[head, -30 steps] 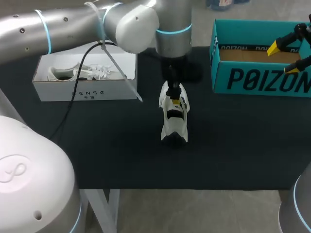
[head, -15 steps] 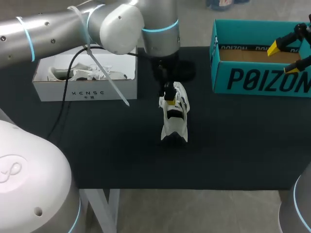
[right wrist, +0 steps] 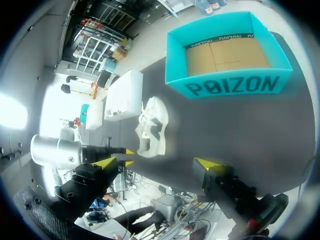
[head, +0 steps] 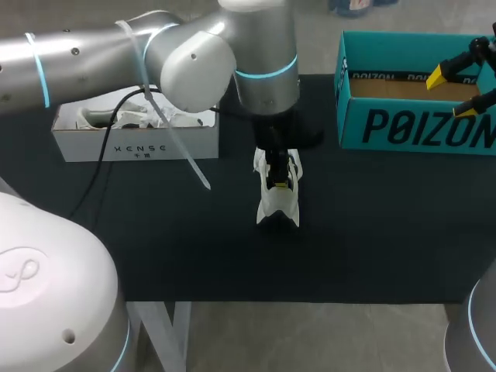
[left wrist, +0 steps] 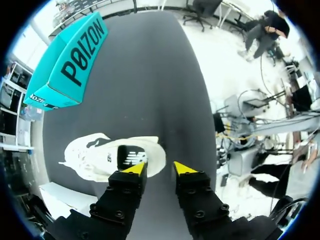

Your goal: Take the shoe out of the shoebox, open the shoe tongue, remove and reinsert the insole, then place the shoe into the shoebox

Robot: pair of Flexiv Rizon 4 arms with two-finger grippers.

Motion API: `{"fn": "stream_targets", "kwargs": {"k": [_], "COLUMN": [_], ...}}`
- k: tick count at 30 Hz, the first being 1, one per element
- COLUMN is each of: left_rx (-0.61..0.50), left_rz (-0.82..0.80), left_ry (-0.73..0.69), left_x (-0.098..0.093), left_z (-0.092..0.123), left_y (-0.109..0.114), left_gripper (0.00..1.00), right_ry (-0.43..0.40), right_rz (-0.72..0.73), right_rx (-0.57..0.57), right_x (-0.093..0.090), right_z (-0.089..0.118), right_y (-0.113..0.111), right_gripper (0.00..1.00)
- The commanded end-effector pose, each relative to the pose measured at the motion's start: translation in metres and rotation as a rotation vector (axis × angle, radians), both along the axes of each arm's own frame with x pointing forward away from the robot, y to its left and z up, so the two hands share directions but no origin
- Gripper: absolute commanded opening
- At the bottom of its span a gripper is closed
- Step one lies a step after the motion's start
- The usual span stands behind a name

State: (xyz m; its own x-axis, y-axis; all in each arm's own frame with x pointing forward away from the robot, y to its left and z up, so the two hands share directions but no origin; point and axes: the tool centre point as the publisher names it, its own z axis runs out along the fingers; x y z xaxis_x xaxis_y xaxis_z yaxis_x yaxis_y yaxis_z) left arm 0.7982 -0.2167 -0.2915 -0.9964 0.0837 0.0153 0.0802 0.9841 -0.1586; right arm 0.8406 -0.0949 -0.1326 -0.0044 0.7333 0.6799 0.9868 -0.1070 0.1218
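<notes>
- Black cloth-covered table (head: pixel 155 256): carries everything listed below.
- Silver left arm (head: pixel 101 54): comes in from the left and reaches past the middle, wrist pointing down over the shoe.
- Teal open cardboard shoebox (head: pixel 418 128): empty, with a bare brown floor. It sits well apart from the left fingers. The right gripper hangs over it.
- White cardboard shoebox (head: pixel 136 143): off to the other side and holds a second white shoe (head: pixel 116 118). It is not near either pair of fingers.
- White low-top shoe (head: pixel 277 203): out of both boxes, on the cloth directly under the left wrist.
  - In the left wrist view its long axis runs along the line joining the two fingertips, not along the fingers.
  - Most of its body lies out beyond one finger.
- Left gripper (left wrist: pixel 159 168): fingers apart with a narrow gap, clamped on nothing.
  - One yellow tip sits at the shoe's foot opening; contact cannot be confirmed.
  - The other tip is over bare cloth, just beside the shoe's edge.
- Right gripper (right wrist: pixel 160 162): fingers spread wide and empty. The shoe is well ahead of them.
- Judgement: the step in hand is removing the insole. The left arm is much the nearer. The insole is not between its fingers, so the gripper likely needs a small sideways shift toward the shoe's body before it pinches.
</notes>
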Motion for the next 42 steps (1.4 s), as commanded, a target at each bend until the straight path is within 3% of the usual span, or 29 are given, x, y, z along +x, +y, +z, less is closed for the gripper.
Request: {"fn": "stream_targets", "kwargs": {"k": [1, 3, 15, 29, 33, 35, 36, 37, 38, 42], "left_rx": [-0.011, -0.033, 0.015, 0.028, 0.03, 0.04, 0.04, 0.039, 0.039, 0.034], "left_rz": [0.029, 0.049, 0.077, 0.083, 0.104, 0.114, 0.12, 0.123, 0.131, 0.116], "left_ry": [-0.027, -0.054, -0.035, -0.006, -0.018, -0.024, -0.022, -0.023, -0.036, -0.053], "left_x": [-0.003, -0.001, 0.008, -0.005, -0.003, -0.002, -0.002, -0.002, -0.003, -0.008], "left_z": [-0.015, -0.018, -0.063, -0.108, -0.118, -0.122, -0.123, -0.123, -0.121, -0.103], "left_y": [0.001, 0.0, -0.001, -0.003, -0.001, 0.0, 0.001, 0.001, 0.002, 0.005], "left_gripper": [0.87, 1.0, 1.0, 1.0, 0.76, 0.48, 0.44, 0.06, 0.0, 0.0], "right_ry": [0.001, 0.001, 0.001, 0.001, 0.001, 0.001, 0.001, 0.001, 0.001, 0.001], "right_rz": [-0.002, -0.002, -0.002, -0.002, -0.002, -0.002, -0.002, -0.002, -0.002, -0.002], "right_rx": [-0.002, -0.002, -0.002, -0.002, -0.002, -0.002, -0.002, -0.002, -0.002, -0.002], "right_x": [-0.001, -0.001, -0.001, -0.001, -0.001, -0.001, -0.001, -0.001, -0.001, -0.001], "right_z": [0.0, 0.0, 0.0, 0.0, 0.0, 0.0, 0.0, 0.0, 0.0, 0.0], "right_y": [0.0, 0.0, 0.0, 0.0, 0.0, 0.0, 0.0, 0.0, 0.0, 0.0], "right_gripper": [1.0, 1.0, 1.0, 1.0, 1.0, 1.0, 1.0, 1.0, 1.0, 1.0]}}
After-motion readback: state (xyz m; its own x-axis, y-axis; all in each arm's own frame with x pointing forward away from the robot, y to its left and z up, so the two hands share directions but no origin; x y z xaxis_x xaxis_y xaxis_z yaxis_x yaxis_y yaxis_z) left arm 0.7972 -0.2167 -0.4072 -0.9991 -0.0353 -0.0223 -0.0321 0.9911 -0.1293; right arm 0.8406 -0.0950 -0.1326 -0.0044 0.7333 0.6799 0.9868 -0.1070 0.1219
